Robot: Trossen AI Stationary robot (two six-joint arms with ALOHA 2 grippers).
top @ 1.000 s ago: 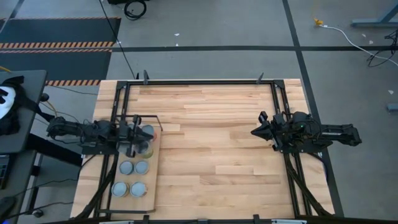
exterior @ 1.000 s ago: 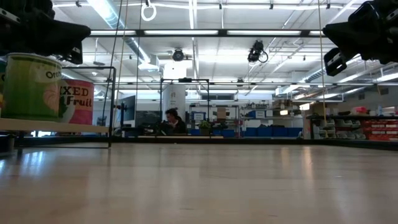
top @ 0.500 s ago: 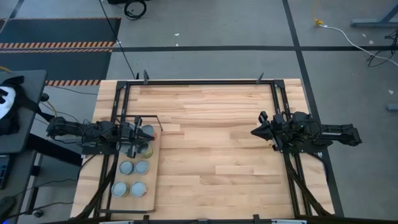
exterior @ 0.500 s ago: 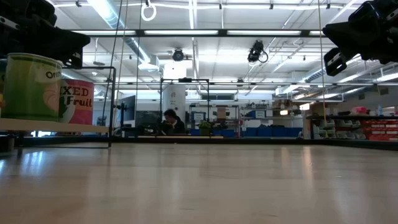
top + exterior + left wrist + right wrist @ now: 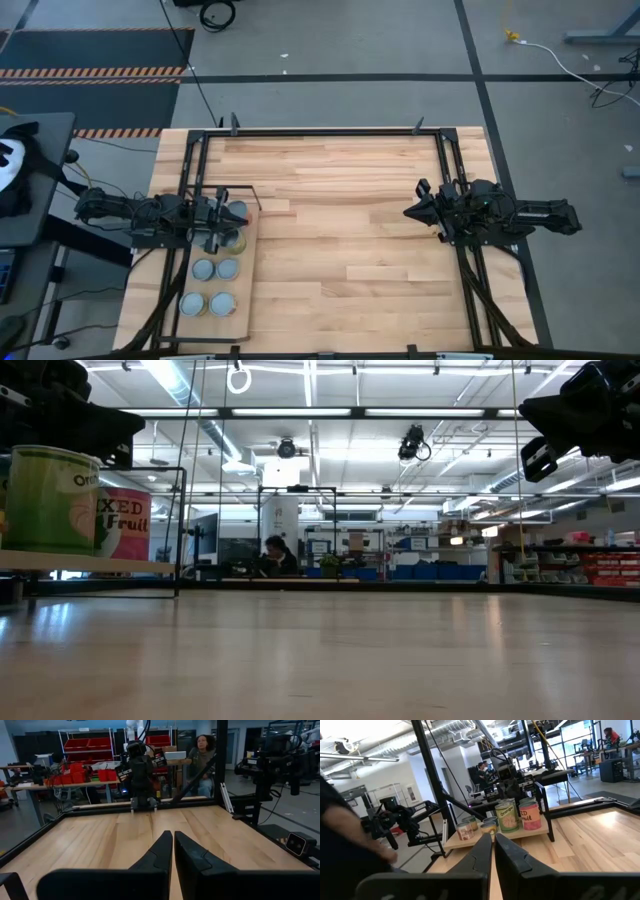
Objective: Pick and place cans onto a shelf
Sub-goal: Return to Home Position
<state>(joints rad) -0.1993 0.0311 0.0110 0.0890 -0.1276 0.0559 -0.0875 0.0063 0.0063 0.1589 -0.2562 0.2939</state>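
Several cans stand on their bases on the shelf (image 5: pixel 247 292) at the table's left: four silvery lids in the near part (image 5: pixel 204 268) (image 5: pixel 222 303), four more at the far end (image 5: pixel 237 212). The low view shows a green can (image 5: pixel 50 500) and a red one (image 5: pixel 122 523) on the board. My left gripper (image 5: pixel 240 220) hovers shut and level above the shelf's far end, clear of the cans; the left wrist view shows its fingers (image 5: pixel 173 837) together. My right gripper (image 5: pixel 407 212) hangs shut over the table's right side, pointing at the shelf (image 5: pixel 520 832).
The plank tabletop (image 5: pixel 340 240) lies between the two arms. A black metal frame (image 5: pixel 330 131) runs around the table's edges, with an upright post (image 5: pixel 182 530) at the shelf. A person (image 5: pixel 202 755) sits beyond the table's right side.
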